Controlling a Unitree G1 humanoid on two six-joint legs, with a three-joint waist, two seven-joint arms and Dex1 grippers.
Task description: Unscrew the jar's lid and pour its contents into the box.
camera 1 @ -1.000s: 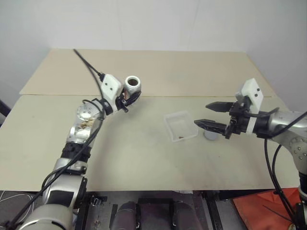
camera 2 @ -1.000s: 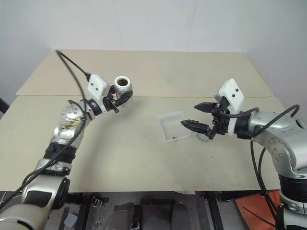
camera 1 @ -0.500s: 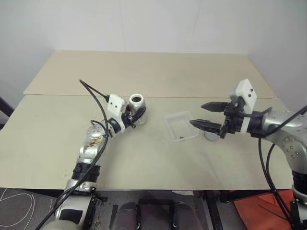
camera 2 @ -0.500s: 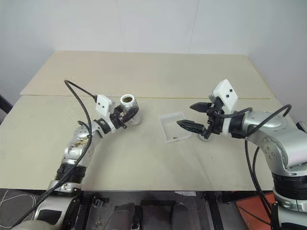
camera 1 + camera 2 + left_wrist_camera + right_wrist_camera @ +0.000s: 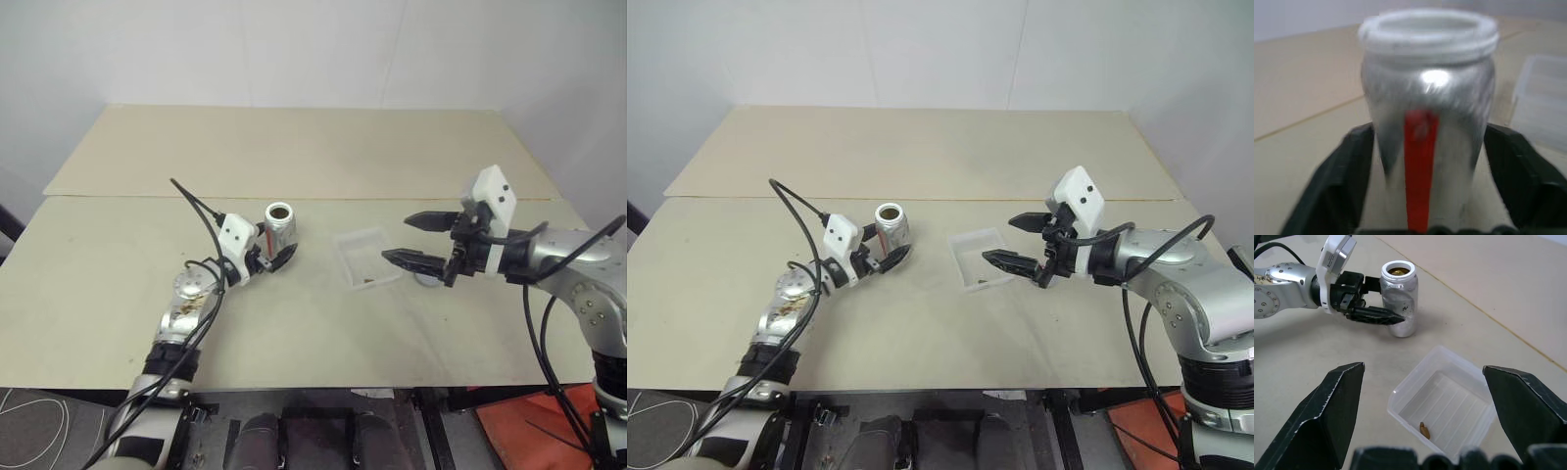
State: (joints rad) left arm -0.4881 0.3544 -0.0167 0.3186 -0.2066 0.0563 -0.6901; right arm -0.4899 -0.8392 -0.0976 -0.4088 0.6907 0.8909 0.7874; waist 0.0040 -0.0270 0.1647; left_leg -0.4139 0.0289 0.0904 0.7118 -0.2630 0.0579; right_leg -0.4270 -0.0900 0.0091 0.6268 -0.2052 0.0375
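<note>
Jar [image 5: 279, 225] is standing upright and uncapped on the table [image 5: 294, 323], between my left gripper's [image 5: 276, 257] spread fingers. Box [image 5: 1442, 406] beside it is holding one brown bit [image 5: 1424, 430]. Right gripper [image 5: 416, 240] is hovering open, so I'm judging pouring mostly done.

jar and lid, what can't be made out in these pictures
- Small silvery jar, right wrist view: something brownish shows in its open mouth, but how much is left is hidden by the wall.
- Left wrist view: blur hides whether the left gripper's fingers touch the jar.
- Round grey lid, left eye view: mostly hidden behind the open right gripper.
- Clear plastic box: one brown bit; too small to identify.
</note>
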